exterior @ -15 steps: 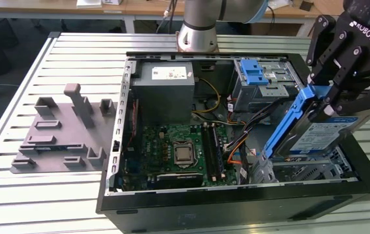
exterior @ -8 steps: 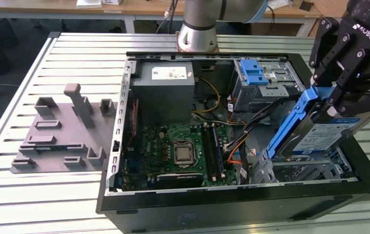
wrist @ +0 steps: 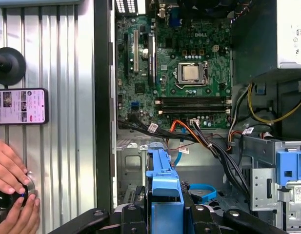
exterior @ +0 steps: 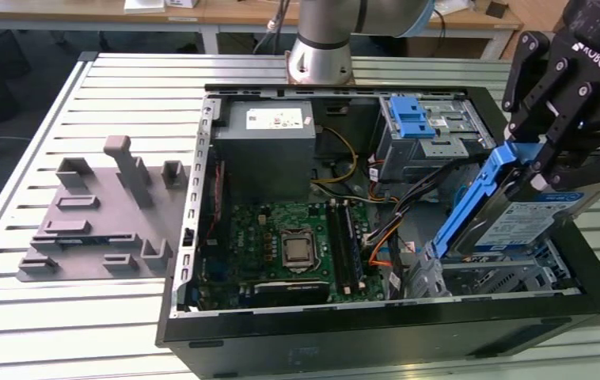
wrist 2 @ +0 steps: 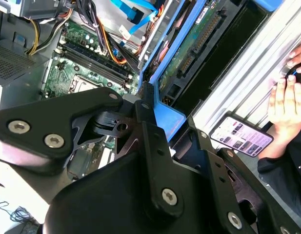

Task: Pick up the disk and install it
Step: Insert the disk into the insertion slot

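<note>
With tool (exterior: 552,168) clamped on the disk (exterior: 527,222) at its upper end, holds it tilted, lower end down at the metal drive bay (exterior: 490,277) in the open computer case (exterior: 385,326), on the exterior view's right, beside the motherboard (exterior: 290,237). Shows, in the first wrist view, a phone (wrist: 21,106) flat on the slatted surface (wrist: 67,146) just outside the case, a person's hands (wrist: 9,168) near it.
</note>
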{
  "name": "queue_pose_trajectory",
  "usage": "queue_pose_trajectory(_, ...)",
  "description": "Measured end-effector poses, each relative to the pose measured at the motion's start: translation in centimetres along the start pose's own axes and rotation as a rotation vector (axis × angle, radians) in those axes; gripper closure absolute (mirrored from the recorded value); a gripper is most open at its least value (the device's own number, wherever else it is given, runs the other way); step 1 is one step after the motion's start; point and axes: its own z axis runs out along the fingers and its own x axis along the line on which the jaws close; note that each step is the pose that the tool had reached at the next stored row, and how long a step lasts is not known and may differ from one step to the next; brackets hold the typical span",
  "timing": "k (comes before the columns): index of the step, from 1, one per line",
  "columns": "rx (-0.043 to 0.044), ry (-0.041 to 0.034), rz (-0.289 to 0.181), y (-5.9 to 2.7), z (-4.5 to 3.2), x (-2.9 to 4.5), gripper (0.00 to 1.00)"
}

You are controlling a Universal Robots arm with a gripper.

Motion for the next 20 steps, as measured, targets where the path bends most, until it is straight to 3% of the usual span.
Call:
queue_pose_trajectory(7, 0.0000, -0.0006, 0.000, -0.11, 0.28, -0.04, 0.64)
queue_pose_trajectory(20, -0.0004, -0.0019, 0.000, -0.13, 1.47, -0.03, 0.64)
